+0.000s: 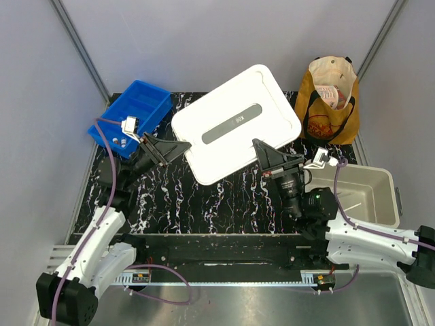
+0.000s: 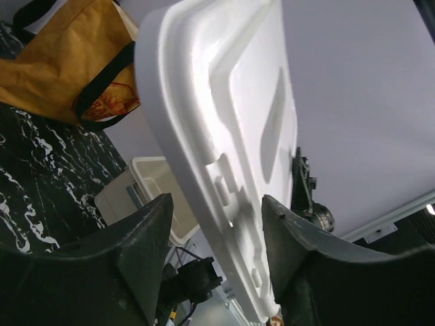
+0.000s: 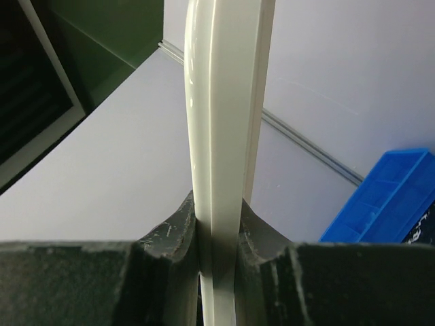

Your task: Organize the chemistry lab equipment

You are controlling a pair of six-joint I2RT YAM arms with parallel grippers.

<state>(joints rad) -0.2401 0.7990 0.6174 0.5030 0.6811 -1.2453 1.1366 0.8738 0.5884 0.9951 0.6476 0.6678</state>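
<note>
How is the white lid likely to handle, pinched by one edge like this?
Probably stiff: the white lid looks flat though the right gripper pinches only its rim. Its glossy plastic may slip. A thin moulded shell, so likely light.

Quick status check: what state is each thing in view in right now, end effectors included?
white lid: off the bin, held up in the air by one edge
right end effector: shut on the white lid's edge
left end effector: open, one jaw on either side of the lid's edge
beige bin: uncovered
blue tray: uncovered, small items in one compartment
tote bag: upright, mouth open
</note>
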